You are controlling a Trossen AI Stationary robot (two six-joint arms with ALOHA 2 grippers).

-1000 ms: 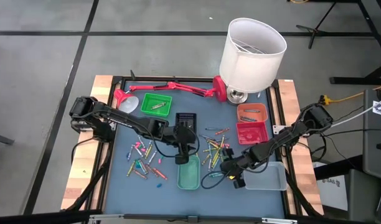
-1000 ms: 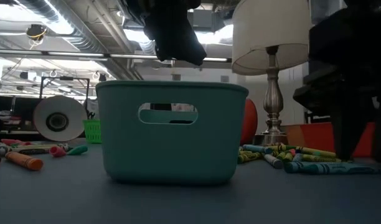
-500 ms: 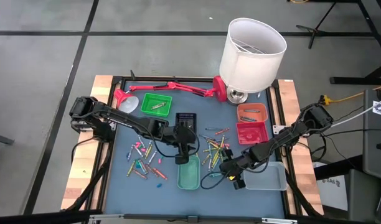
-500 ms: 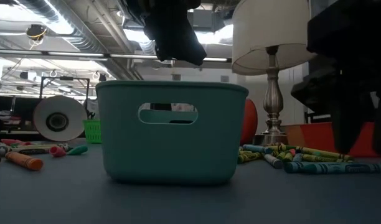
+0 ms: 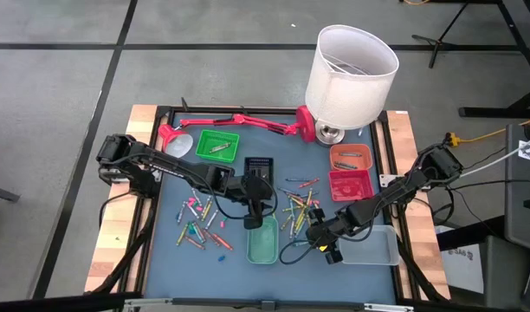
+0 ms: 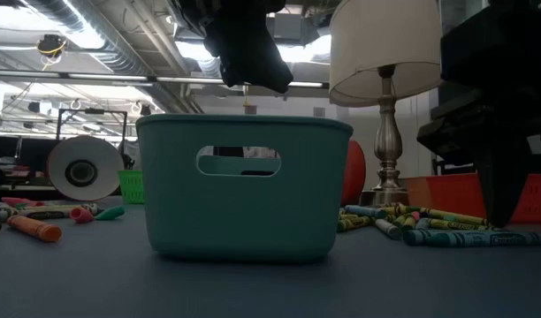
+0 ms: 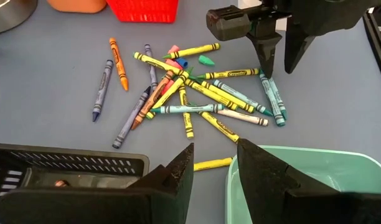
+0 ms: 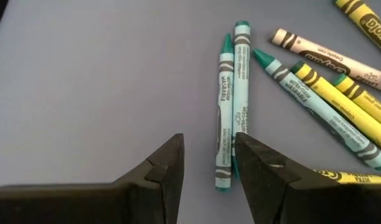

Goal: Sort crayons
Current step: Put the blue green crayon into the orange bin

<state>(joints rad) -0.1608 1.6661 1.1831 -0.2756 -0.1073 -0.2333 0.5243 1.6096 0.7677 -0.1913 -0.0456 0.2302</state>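
The crayons (image 5: 295, 206) lie on the blue desk (image 5: 239, 269) in two loose groups. One group (image 5: 198, 221) is on the left part of the desk, near the left arm. The other group is in the middle, between the teal tray (image 5: 262, 242) and the red tray (image 5: 350, 184). In the left wrist view this middle pile (image 7: 190, 93) holds yellow, blue, orange, teal and white sticks that cross each other.

The left gripper (image 5: 255, 215) hangs over the far end of the teal tray (image 7: 302, 186), and its fingers (image 7: 265, 168) stand apart with nothing between them. One yellow crayon (image 7: 212, 164) lies on the desk just beside this tray.

The right gripper (image 5: 321, 243) is low over the desk at the near edge of the middle pile, next to the clear tray (image 5: 373, 247). Its fingers (image 8: 162, 165) are also apart and hold nothing. Two teal crayons (image 8: 231, 99) lie side by side, touching each other, just in front of these fingers.

A green tray (image 5: 217, 144) and an orange tray (image 5: 350, 157) have each some crayons inside. A black basket (image 5: 259, 166), a red desk lamp (image 5: 239, 121) and a lamp with a white shade (image 5: 350, 69) stand at the far side of the desk
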